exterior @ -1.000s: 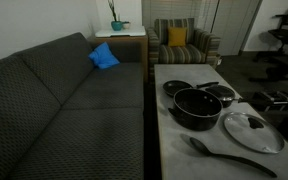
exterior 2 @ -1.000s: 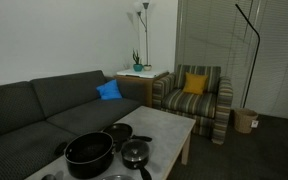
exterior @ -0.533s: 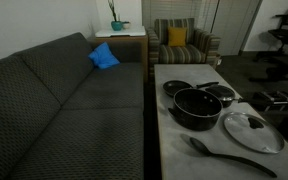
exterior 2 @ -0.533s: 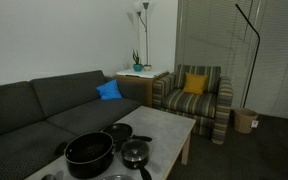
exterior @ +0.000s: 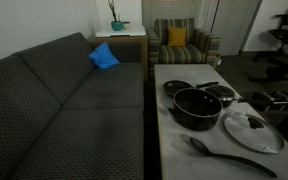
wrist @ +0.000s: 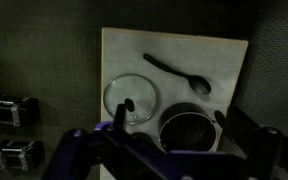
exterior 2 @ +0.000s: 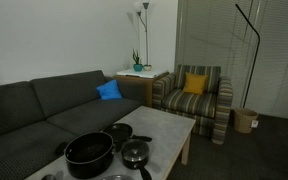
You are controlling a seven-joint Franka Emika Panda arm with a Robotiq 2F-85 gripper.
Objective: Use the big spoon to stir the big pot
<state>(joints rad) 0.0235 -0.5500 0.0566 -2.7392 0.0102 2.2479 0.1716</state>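
Note:
The big spoon [exterior: 229, 155] lies flat on the white table near its front edge, and in the wrist view [wrist: 179, 72] beyond the glass lid. The big pot [exterior: 196, 107] stands mid-table and appears empty; it also shows in an exterior view [exterior 2: 89, 153] and in the wrist view [wrist: 189, 132]. My gripper [wrist: 169, 150] hangs high above the table, over the pot. Its jaws are spread wide and hold nothing. The gripper is not seen in either exterior view.
A glass lid [exterior: 250, 130] lies beside the pot. Two smaller pans [exterior: 177, 88] [exterior: 219, 92] sit behind the pot. A grey sofa [exterior: 64, 110] runs along one table side. Black boxes [wrist: 4, 110] lie on the floor on the other side.

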